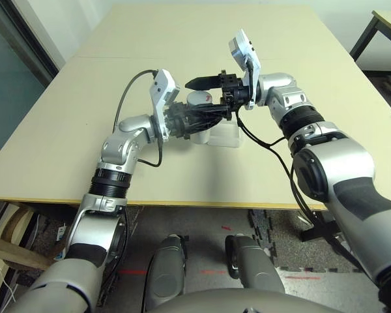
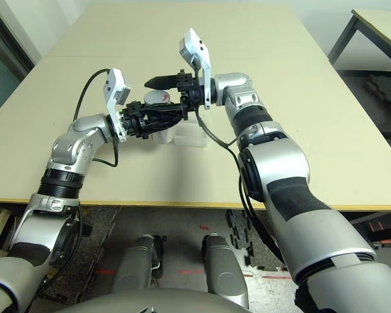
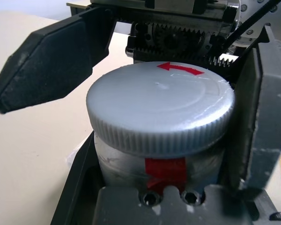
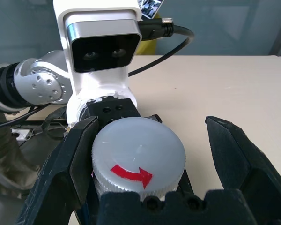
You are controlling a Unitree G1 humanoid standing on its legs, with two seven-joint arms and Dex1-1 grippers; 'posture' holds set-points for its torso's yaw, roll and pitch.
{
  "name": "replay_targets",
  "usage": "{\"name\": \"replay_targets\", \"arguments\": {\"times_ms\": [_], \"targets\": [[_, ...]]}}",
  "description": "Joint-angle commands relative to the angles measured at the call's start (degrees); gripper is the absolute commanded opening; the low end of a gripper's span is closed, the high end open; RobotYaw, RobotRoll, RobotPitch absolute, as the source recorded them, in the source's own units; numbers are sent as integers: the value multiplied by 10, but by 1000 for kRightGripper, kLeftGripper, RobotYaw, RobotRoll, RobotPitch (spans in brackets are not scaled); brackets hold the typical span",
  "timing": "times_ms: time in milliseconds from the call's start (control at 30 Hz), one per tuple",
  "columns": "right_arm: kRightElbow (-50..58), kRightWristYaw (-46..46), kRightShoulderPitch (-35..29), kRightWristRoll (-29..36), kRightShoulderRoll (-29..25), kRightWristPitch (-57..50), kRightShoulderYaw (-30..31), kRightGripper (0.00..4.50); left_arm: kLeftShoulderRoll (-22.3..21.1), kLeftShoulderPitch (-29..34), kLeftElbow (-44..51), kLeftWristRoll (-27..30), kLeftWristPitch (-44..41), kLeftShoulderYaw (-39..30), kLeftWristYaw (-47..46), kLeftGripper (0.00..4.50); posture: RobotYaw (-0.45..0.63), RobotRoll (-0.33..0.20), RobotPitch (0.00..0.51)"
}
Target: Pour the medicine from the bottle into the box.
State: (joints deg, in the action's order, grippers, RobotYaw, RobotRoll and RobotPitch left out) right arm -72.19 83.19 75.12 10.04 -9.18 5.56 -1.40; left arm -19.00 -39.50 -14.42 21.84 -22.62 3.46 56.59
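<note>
Left gripper (image 2: 158,120): closed round bottle (image 3: 124,164), held upright | right gripper (image 4: 150,123): wide, astride cap (image 4: 138,150), far nearer one finger; likely needs centring before unscrewing | box (image 2: 190,139): on bench (image 2: 247,176), just right of bottle

FREE: gap between cap (image 4: 138,152) and one right hand (image 4: 150,123) finger | BLOCKED: left hand (image 2: 178,116) around bottle (image 3: 124,164)

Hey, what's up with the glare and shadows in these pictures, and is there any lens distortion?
Left wrist view: a pale sheen across the grey cap, with a bright patch toward its edge; right wrist view: softer, more even light on the cap; left eye view: a faint, soft-edged shadow on the table in front of the clear box; lens distortion: I can't tell for certain.
</note>
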Motion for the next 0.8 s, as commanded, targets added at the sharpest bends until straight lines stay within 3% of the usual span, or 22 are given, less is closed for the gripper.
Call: {"name": "replay_targets", "arguments": {"times_ms": [33, 800], "targets": [[-9, -18, 0, -8, -12, -8, -13, 4500, -5, 5, 14, -4, -2, 7, 4, 2646, -51, 0, 106], [-24, -40, 4, -16, -64, -63, -34, 4500, -9, 5, 1, -1, 9, -6, -8, 2646, -39, 0, 98]]}}
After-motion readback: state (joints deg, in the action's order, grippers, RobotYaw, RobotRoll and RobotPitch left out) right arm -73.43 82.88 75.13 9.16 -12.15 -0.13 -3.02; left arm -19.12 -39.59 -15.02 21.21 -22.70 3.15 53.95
